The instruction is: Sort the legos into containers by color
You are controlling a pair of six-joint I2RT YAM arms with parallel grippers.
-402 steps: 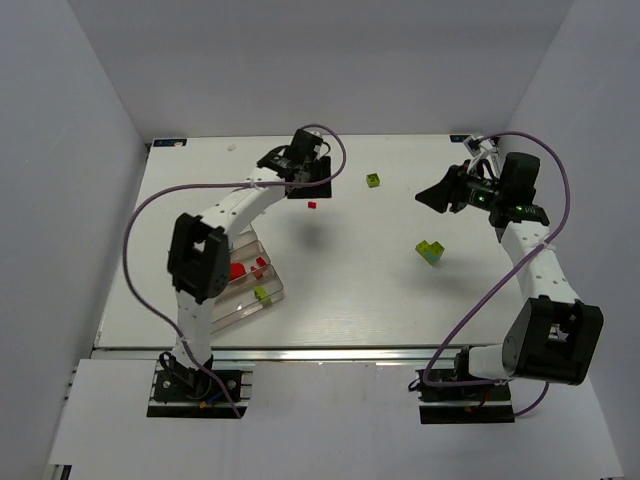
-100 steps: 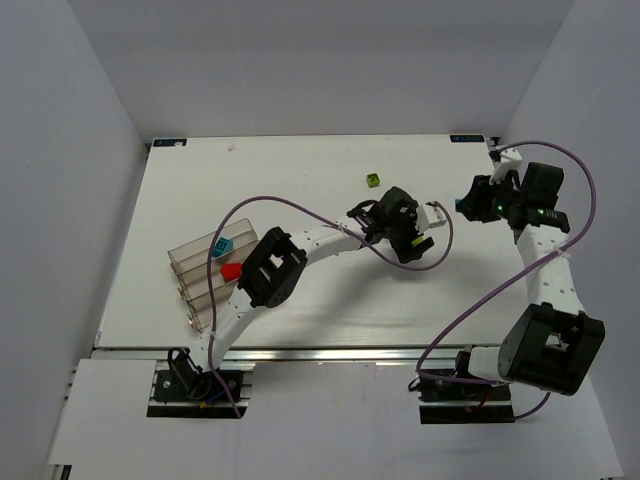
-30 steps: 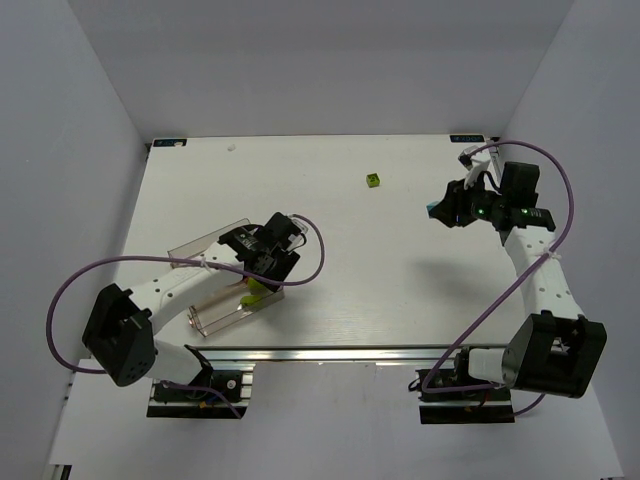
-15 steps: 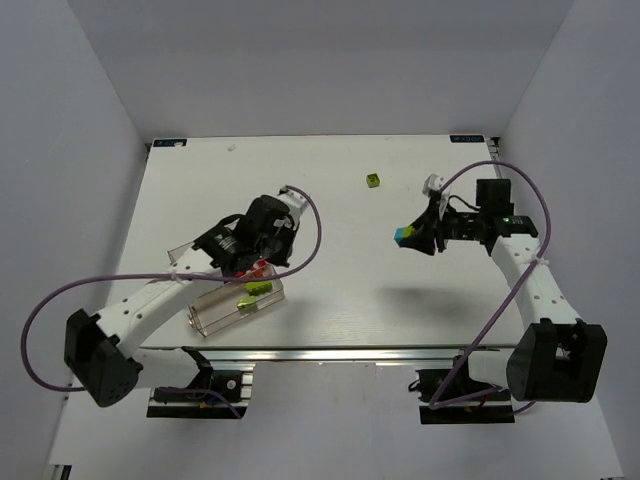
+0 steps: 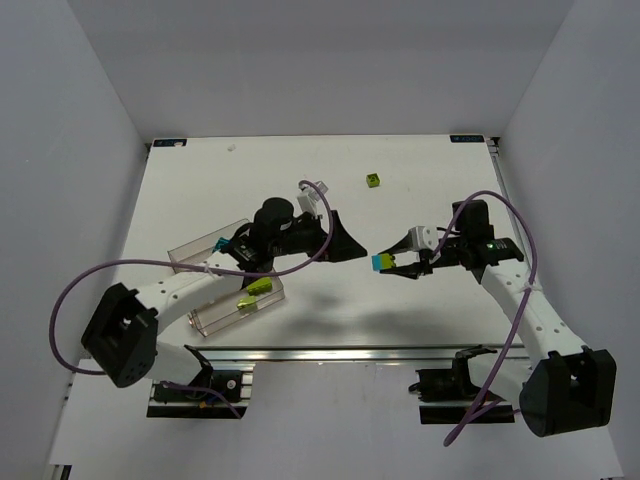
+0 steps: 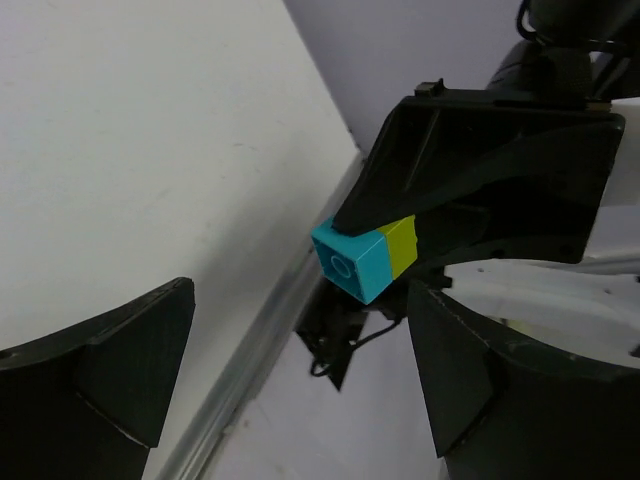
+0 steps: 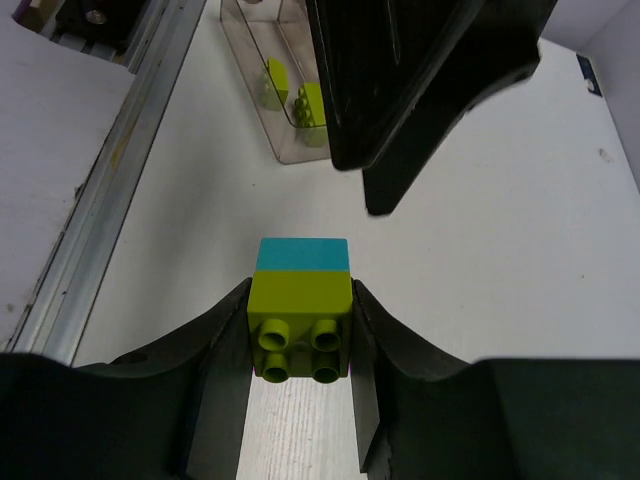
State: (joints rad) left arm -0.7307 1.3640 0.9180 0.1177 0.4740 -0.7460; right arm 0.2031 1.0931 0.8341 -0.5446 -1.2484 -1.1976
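My right gripper [image 5: 397,266] is shut on a lime-green brick stacked with a cyan-blue brick [image 5: 382,262] and holds the pair above the table's middle. In the right wrist view the stack [image 7: 302,300] sits between the fingers, cyan end outward. My left gripper [image 5: 347,246] is open and empty, facing the stack from the left with a small gap. The stack [image 6: 365,260] also shows in the left wrist view, beyond my open fingers [image 6: 110,355]. The clear containers [image 5: 208,256] stand at the left. Lime-green bricks [image 5: 255,287] lie in the near trough, also seen from the right wrist [image 7: 300,102].
A small lime-green lego [image 5: 373,180] lies alone on the table at the far middle. The left arm's forearm crosses over the containers and hides part of them. The table's near edge rail [image 5: 330,352] runs along the front.
My right gripper has carried the stack left and nearer, toward the table's middle. My left gripper has swung away from the containers to the right and now faces the stack, open.
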